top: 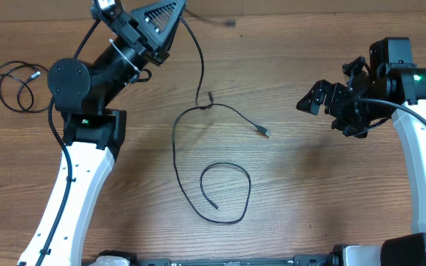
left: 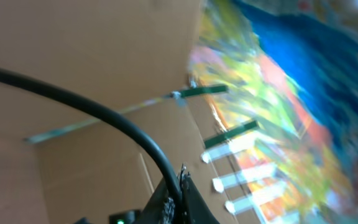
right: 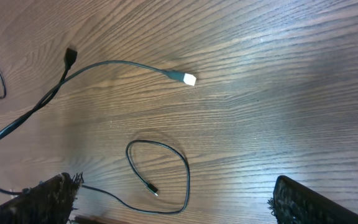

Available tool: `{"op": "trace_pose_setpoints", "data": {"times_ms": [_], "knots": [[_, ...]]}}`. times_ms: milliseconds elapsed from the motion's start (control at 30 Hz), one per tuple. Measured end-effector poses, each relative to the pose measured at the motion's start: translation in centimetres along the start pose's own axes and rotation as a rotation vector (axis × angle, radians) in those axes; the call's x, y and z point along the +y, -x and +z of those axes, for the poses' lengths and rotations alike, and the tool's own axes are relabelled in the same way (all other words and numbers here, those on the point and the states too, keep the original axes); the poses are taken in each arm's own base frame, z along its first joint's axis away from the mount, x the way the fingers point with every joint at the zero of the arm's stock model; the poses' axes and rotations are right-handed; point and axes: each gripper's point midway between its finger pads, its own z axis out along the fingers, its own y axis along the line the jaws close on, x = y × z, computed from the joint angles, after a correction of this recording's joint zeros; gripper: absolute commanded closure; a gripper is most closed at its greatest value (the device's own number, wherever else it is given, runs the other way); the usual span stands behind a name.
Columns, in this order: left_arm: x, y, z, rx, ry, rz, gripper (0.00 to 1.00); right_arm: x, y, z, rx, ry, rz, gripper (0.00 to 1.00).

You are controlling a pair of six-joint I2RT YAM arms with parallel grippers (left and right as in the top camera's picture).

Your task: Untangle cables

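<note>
Brown wood-grain table (top: pixel 316 199), evenly lit, plain cardboard panel (left: pixel 86 43), blurred colourful print (left: pixel 278 93) beside it

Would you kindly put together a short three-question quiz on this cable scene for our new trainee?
1. True or false: the right gripper is holding a cable.
2. Which gripper holds the end of a cable up off the table? A) left B) right C) neither
3. How many cables lie alone at the table's far left side, apart from the others?

Key:
1. False. Its jaws are wide apart over bare wood.
2. A, the left gripper.
3. One, the coiled cable.
</note>
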Motion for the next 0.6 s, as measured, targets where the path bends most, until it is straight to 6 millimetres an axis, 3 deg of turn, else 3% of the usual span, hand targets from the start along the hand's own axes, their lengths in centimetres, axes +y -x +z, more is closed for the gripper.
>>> {"op": "trace_pose_setpoints", "data": {"times_ms": [133, 200, 267, 467, 600], "knots": [[6.7, -0.2, -0.8, -0.019, 0.262, -0.2, 0.96, 0.0, 0.0, 0.0, -0.001, 0.0, 0.0, 0.0], [8.6, -0.3, -1.1, -0.023, 0.314, -0.254, 0.96, 0.0, 0.0, 0.0, 0.0, 0.0, 0.0, 0.0], [8.6, -0.2, -0.9, -0.023, 0.304, -0.25, 0.96, 0.0, 0.0, 0.0, 0.0, 0.0, 0.0, 0.0], [4.5, 0.1, 0.0, 0.0, 0.146, -0.139, 0.96, 0.0, 0.1, 0.0, -0.002, 0.001, -0.002, 0.0], [2.9, -0.4, 0.2, 0.035, 0.087, -0.093, 0.96, 0.6, 1.9, -0.1, -0.076, 0.024, -0.037, 0.0]]}}
